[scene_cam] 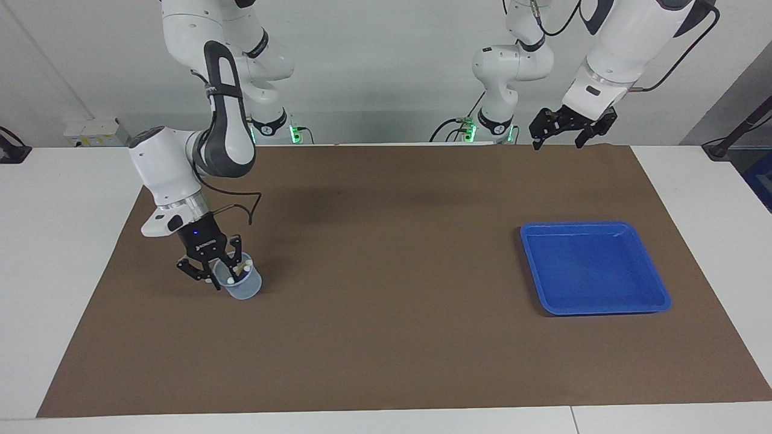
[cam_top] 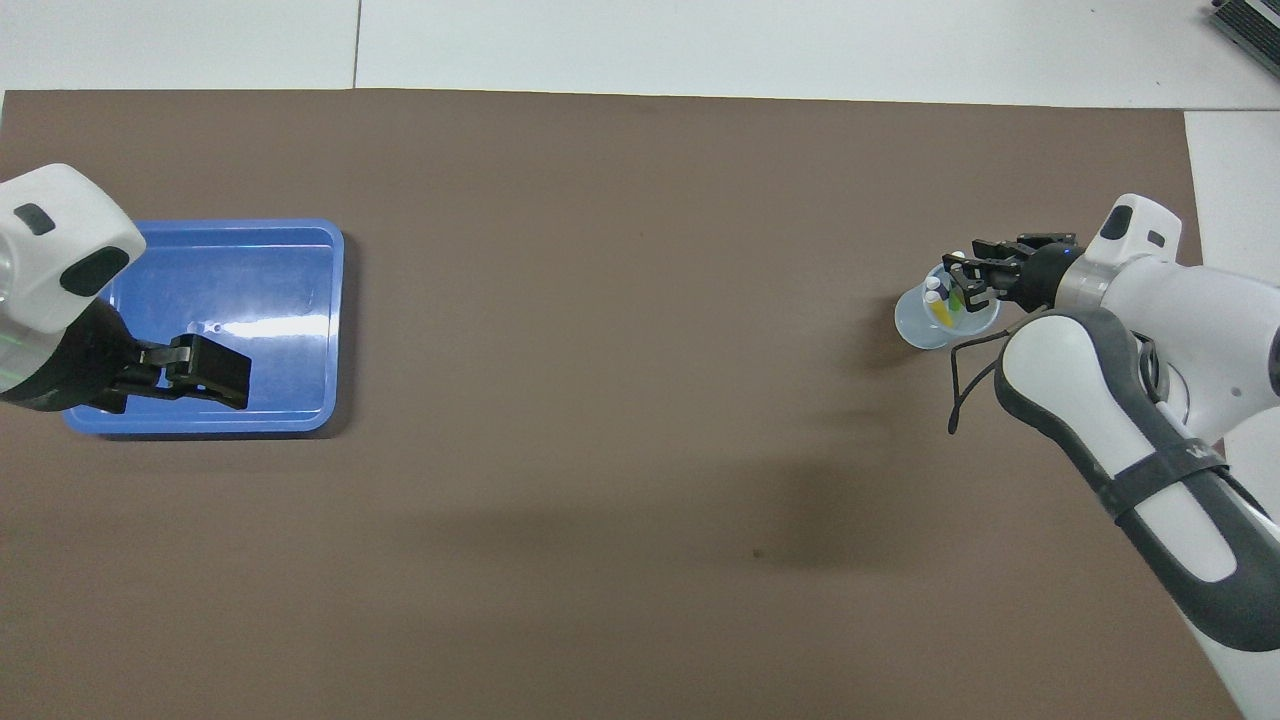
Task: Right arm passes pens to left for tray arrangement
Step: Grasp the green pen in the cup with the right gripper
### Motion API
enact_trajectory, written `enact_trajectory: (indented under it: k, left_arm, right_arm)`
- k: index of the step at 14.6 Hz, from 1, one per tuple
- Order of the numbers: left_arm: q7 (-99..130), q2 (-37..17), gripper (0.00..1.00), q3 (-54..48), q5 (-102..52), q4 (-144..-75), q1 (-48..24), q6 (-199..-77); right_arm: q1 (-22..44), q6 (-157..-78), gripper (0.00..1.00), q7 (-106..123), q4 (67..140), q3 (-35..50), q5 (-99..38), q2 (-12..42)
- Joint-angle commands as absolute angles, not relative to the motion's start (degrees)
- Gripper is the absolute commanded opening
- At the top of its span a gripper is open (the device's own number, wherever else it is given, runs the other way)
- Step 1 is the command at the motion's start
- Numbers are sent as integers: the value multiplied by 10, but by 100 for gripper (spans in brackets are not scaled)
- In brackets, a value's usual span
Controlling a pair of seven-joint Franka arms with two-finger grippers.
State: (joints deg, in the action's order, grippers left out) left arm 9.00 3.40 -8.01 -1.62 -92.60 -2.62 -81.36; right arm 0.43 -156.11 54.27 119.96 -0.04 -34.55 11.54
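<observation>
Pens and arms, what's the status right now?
Right gripper down at the cup, around the pens. Left gripper open, raised, waiting. Tray holds no pens. Nothing on the mat between them.

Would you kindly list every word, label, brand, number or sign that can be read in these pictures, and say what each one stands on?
None can be read.
Right gripper, at the cup of pens: a small white marking on its black body, too small to read.
Right arm's dark band: a white mark at the edge, too blurred to read.
Tray, left gripper: no text visible.
</observation>
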Motion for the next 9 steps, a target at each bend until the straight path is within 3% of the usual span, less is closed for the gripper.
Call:
enact_trajectory:
  k: [1, 3, 9]
  left_arm:
    - [98, 54, 100, -73, -19, -953, -35, -824]
    - [98, 56, 100, -73, -19, -954, -36, -824]
    - [98, 62, 100, -73, -19, -967, -35, -828]
  right_arm:
    - [4, -1574, 27, 562, 1208, 3, -364, 111]
    - [4, -1574, 1, 561, 1207, 3, -364, 112]
    - [11, -1560, 0, 555, 1184, 3, -364, 103]
